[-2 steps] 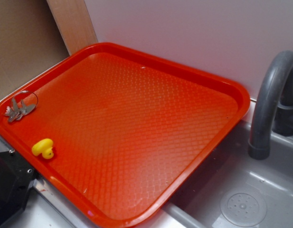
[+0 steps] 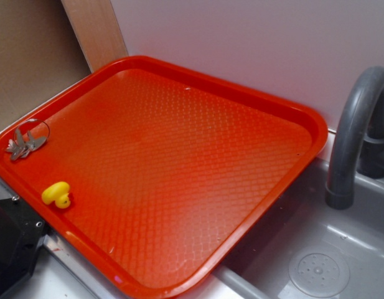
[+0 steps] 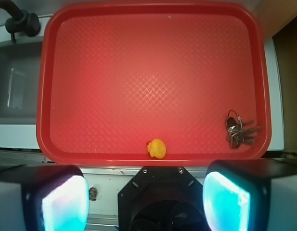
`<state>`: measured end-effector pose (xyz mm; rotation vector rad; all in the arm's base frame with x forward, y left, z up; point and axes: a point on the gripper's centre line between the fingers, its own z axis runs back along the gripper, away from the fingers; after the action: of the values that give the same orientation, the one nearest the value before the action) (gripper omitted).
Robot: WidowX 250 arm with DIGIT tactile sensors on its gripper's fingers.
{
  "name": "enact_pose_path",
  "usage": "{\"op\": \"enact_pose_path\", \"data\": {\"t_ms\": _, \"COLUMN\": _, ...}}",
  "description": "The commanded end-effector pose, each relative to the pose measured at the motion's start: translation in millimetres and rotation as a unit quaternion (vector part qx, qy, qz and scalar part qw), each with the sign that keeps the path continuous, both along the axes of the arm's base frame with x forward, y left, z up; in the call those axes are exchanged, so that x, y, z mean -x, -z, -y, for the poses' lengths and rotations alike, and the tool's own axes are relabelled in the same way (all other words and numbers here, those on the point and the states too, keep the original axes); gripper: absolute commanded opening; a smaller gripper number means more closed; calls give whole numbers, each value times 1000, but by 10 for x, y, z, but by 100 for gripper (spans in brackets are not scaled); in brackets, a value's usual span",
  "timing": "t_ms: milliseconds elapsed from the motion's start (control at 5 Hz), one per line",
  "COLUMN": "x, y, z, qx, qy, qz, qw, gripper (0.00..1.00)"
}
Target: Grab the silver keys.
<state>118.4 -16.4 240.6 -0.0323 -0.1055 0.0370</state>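
A red-orange tray (image 2: 179, 162) with diamond-embossed texture held silver-grey keys (image 2: 23, 144) and a yellow duck (image 2: 56, 194), beside a grey faucet (image 2: 353, 124).

**Toy kitchen corner, plain backdrop**

Setup sits against a pale lavender-white wall (image 2: 254, 50), with a light wooden board (image 2: 95, 28) leaning in the corner and a brown panel (image 2: 27, 56) beside it. A grey plastic sink basin (image 2: 341, 249) with a round perforated drain (image 2: 318, 272) fills the lower right, and a curved grey faucet (image 2: 353, 124) rises over it. Lighting is soft and even.
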Motion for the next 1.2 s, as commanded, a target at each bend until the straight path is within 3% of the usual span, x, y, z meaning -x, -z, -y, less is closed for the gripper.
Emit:
{"op": "enact_pose_path", "data": {"t_ms": 0, "x": -885, "y": 48, "z": -621, "qx": -39, "qy": 89, "qz": 58, "qw": 994, "gripper": 100}}
{"op": "enact_pose_path", "data": {"t_ms": 200, "x": -886, "y": 179, "z": -1124, "qx": -47, "qy": 74, "qz": 46, "qw": 995, "gripper": 100}}
{"op": "enact_pose_path", "data": {"t_ms": 400, "x": -656, "y": 432, "z": -1501, "qx": -67, "qy": 15, "qz": -11, "qw": 998, "gripper": 100}}
{"op": "enact_pose_path", "data": {"t_ms": 600, "x": -457, "y": 798, "z": -1670, "qx": -95, "qy": 1, "qz": -69, "qw": 993, "gripper": 100}}
{"op": "enact_pose_path", "data": {"t_ms": 1000, "x": -457, "y": 798, "z": -1670, "qx": -95, "qy": 1, "qz": -69, "qw": 993, "gripper": 100}}
